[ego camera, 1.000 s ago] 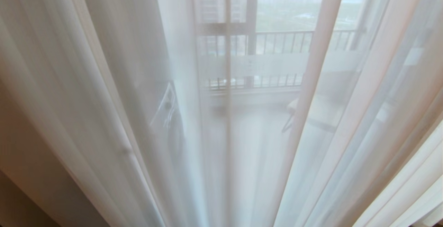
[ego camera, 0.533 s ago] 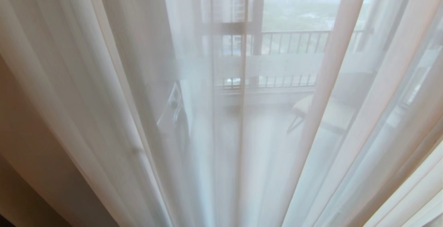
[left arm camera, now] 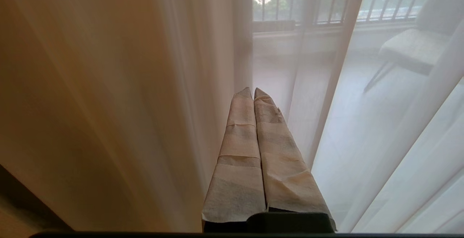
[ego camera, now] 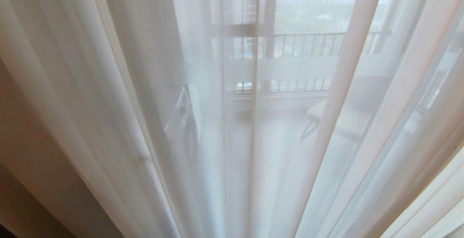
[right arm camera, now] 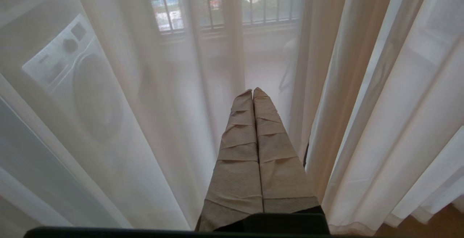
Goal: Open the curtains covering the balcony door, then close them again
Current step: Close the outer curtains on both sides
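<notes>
Where the balcony door [ego camera: 266, 31] shows dimly, the curtains [ego camera: 119, 96] hang before it: sheer cream pleats, drawn across. Left pincer [left arm camera: 252, 92] and right pincer [right arm camera: 252, 93], tape-wrapped, pressed closed, empty, near the sheers.

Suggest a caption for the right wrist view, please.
Right gripper, fingers shut, faces sheer curtains veiling a washing machine.

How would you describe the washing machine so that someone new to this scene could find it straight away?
Look through the sheer curtains covering the glass, towards the balcony's barred railing. Below the railing, to one side of the balcony floor, stands the washing machine: a white box with a round dark door, unlike the chair opposite.
</notes>
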You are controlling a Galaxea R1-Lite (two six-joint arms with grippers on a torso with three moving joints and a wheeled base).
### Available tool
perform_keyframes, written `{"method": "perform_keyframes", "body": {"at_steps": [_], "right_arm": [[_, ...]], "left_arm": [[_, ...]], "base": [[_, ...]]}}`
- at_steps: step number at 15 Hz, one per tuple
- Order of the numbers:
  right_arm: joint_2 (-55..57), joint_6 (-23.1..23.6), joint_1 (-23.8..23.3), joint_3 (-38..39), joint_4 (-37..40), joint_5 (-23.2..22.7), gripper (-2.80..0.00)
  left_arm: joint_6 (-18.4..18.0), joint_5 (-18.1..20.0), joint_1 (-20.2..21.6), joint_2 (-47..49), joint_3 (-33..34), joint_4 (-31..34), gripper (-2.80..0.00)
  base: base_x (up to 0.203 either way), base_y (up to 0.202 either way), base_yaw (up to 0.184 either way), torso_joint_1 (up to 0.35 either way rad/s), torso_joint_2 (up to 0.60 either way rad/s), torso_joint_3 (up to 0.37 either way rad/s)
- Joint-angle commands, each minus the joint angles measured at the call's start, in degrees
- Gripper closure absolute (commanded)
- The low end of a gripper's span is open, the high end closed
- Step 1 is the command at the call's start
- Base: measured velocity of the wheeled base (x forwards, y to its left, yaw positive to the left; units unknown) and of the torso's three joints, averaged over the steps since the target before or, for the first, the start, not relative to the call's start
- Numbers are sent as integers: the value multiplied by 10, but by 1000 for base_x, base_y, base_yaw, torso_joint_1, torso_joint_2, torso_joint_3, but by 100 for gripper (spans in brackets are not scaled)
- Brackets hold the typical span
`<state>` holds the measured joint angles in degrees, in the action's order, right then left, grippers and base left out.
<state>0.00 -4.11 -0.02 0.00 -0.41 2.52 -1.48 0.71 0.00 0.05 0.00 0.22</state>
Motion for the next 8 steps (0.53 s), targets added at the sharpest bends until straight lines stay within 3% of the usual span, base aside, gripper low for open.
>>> {"method": "perform_keyframes", "body": {"at_steps": [1, 6, 8], "right_arm": [[1, 0, 0, 0, 0, 0, 0], [0, 0, 0, 0, 0, 0, 0], [0, 0, 0, 0, 0, 0, 0]], "left_arm": [[0, 2, 0, 0, 0, 0, 0], [-9, -4, 0, 0, 0, 0, 0], [4, -6, 0, 0, -1, -4, 0]], "base": [[0, 0, 0, 0, 0, 0], [0, 0, 0, 0, 0, 0], [0, 0, 0, 0, 0, 0]]}}
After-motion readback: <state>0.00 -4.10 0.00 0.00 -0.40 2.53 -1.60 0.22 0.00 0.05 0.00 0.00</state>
